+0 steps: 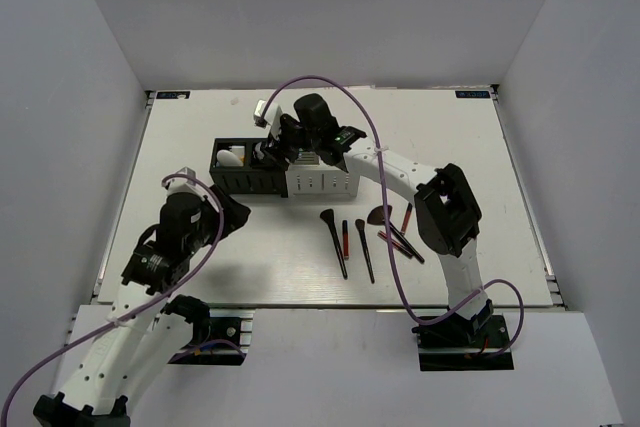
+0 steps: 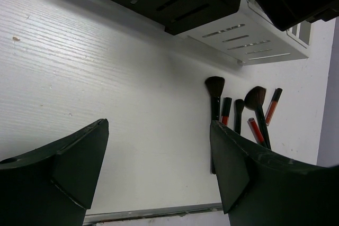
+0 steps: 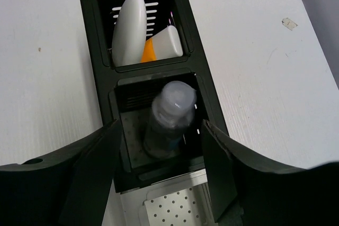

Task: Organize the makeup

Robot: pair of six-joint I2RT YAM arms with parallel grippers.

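My right gripper (image 3: 161,170) hangs open over the black box (image 3: 99,67). A small clear bottle (image 3: 169,117) stands in its near compartment, free of the fingers. The white oval (image 3: 128,25) and orange tube (image 3: 159,46) lie in the far compartment. In the top view the right gripper (image 1: 283,144) is above the box (image 1: 245,179). Black brushes (image 1: 335,242) and thin red sticks (image 1: 346,237) lie on the table at front right; they also show in the left wrist view (image 2: 214,96). My left gripper (image 2: 159,152) is open and empty, raised at the front left (image 1: 232,213).
A white slotted box (image 1: 320,183) adjoins the black one on its right; it also shows in the left wrist view (image 2: 254,41). The table's front edge (image 2: 153,213) runs just below the left fingers. Grey walls enclose the table.
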